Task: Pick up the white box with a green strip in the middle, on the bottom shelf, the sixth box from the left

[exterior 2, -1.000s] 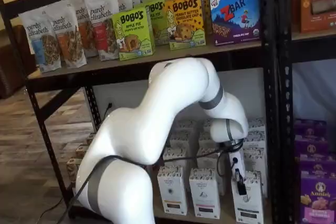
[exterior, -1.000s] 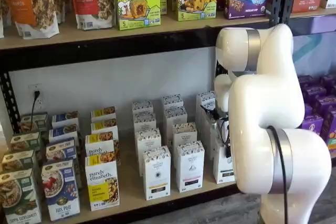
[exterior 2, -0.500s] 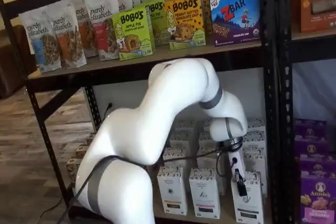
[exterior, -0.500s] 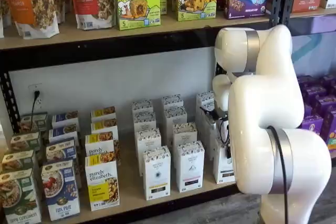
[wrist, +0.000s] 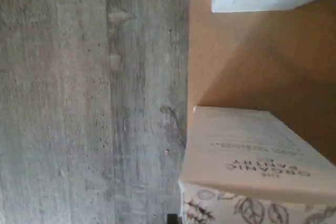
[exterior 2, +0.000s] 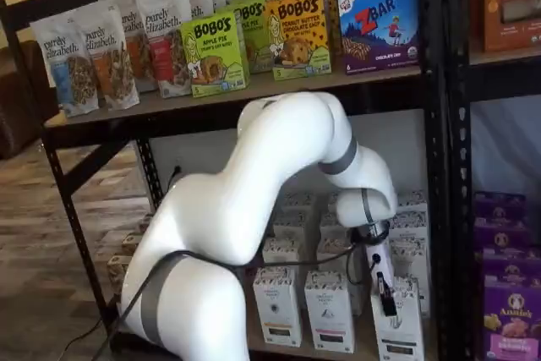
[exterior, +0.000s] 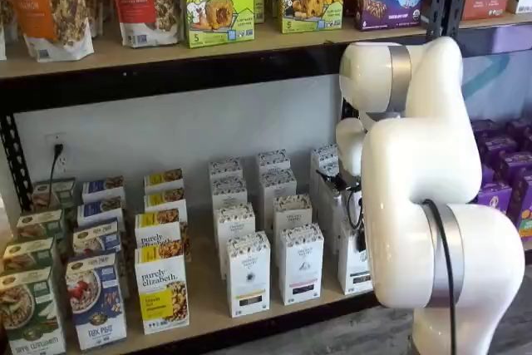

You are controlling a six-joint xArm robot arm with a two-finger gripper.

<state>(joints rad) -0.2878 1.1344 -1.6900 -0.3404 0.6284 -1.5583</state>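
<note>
Since a second ago the gripper point(exterior 2: 387, 300) has partly closed at the white box point(exterior 2: 399, 327) at the bottom shelf point(exterior: 274, 309) front; a straight lift should clear neighbouring cartons.

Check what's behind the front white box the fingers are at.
More cartons of the same kind stand behind the white box on the bottom shelf. The arm hides part of that row.

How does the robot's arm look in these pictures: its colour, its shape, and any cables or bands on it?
The arm is glossy white, made of thick rounded segments with grey bands at the joints. A thin black cable runs along it toward the wrist. The gripper has a slim white body ending in black fingers.
</note>
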